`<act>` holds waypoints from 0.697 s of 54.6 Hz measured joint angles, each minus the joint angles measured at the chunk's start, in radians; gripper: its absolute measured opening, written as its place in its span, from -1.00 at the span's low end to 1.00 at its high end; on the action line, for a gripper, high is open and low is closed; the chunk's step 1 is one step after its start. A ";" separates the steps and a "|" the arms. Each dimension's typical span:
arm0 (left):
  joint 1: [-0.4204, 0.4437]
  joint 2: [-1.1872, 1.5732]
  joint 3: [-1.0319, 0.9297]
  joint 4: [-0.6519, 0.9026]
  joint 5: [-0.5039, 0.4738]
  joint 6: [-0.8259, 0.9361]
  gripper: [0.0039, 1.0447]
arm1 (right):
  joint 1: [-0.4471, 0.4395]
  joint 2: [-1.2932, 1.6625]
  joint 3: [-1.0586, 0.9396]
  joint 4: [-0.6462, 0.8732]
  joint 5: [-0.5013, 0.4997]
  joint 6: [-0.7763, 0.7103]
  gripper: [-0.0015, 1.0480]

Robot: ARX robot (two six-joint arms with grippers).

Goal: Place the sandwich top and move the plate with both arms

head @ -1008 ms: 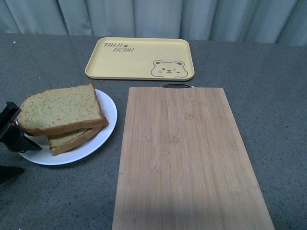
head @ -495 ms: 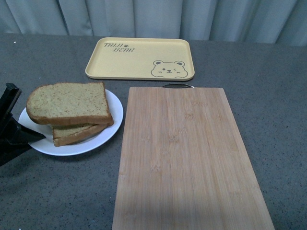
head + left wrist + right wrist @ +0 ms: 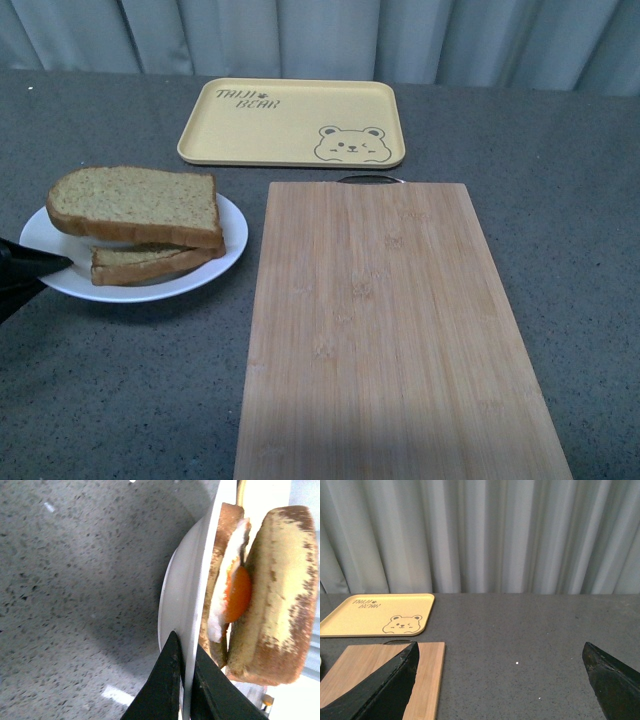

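The white plate (image 3: 232, 245) is at the table's left, and a shadow shows under its near edge. On it the sandwich top (image 3: 135, 203) lies over a second bread slice (image 3: 150, 262). My left gripper (image 3: 30, 265) is shut on the plate's left rim. The left wrist view shows its jaws pinching the rim (image 3: 192, 580) at the gripper (image 3: 184, 680). There, a fried egg's orange yolk (image 3: 239, 594) sits under the sandwich top (image 3: 280, 590). My right gripper (image 3: 500, 680) is open with nothing between its fingers. It hovers over bare table and is outside the front view.
A bamboo cutting board (image 3: 380, 320) lies in the middle, right of the plate. A yellow bear tray (image 3: 295, 122) sits behind it, near the grey curtain. Dark speckled tabletop (image 3: 560, 200) stretches to the right.
The plate with the sandwich has turned and shifted back and left in my left gripper's hold. The gripper now shows less at the left edge.
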 joint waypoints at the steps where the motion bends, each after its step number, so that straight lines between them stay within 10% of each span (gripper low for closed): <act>1: -0.001 0.000 -0.001 0.021 0.000 -0.012 -0.94 | 0.000 0.000 0.000 0.000 0.000 0.000 0.82; 14: -0.058 0.000 0.037 0.164 0.018 -0.139 -0.94 | 0.000 0.000 0.000 0.000 0.000 0.000 0.82; 38: -0.249 0.179 0.505 -0.041 -0.105 -0.241 -0.94 | 0.000 0.000 0.000 0.000 0.000 0.000 0.82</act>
